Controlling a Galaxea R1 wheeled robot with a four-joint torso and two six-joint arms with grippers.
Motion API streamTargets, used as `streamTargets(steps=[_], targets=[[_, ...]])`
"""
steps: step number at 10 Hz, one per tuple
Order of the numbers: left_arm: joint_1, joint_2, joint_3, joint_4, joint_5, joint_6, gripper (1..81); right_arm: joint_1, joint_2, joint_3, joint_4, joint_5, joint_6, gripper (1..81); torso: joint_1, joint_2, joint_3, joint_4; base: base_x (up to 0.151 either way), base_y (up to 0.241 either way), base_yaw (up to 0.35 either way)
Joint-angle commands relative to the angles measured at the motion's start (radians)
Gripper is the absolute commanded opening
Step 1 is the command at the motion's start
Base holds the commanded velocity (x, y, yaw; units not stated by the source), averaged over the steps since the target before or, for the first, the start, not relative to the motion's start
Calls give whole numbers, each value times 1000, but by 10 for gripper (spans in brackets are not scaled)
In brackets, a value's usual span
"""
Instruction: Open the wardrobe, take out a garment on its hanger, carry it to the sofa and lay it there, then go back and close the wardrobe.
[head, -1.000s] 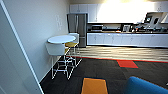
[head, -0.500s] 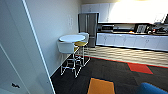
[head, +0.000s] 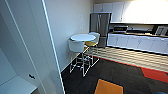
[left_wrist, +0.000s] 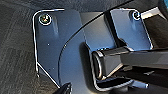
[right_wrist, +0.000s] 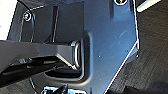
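Strong glare washes out the upper cabinets at the upper right of the head view, while the dark carpet stays dim. Everything looks soft and blurred, with vertical lines leaning at the left edge.

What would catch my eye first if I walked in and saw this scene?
Probably the small round white table with tall stools, one with a yellow seat, standing by the wall mid-picture. Behind it stands a steel refrigerator at the end of a long white kitchen counter. On the dark carpet, a bright orange floor tile glows in the foreground.
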Motion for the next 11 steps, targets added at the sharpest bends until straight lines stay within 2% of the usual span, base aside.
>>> streamTargets(steps=[1, 11], targets=[[-34, -2, -1, 9, 49, 10, 811, 24, -1, -2, -2, -52, -1, 811, 0, 0, 0, 0, 0, 0, 307], [-34, 5, -4, 11, 51, 10, 811, 27, -3, -2, -3, -52, -4, 811, 0, 0, 0, 0, 0, 0, 307]])
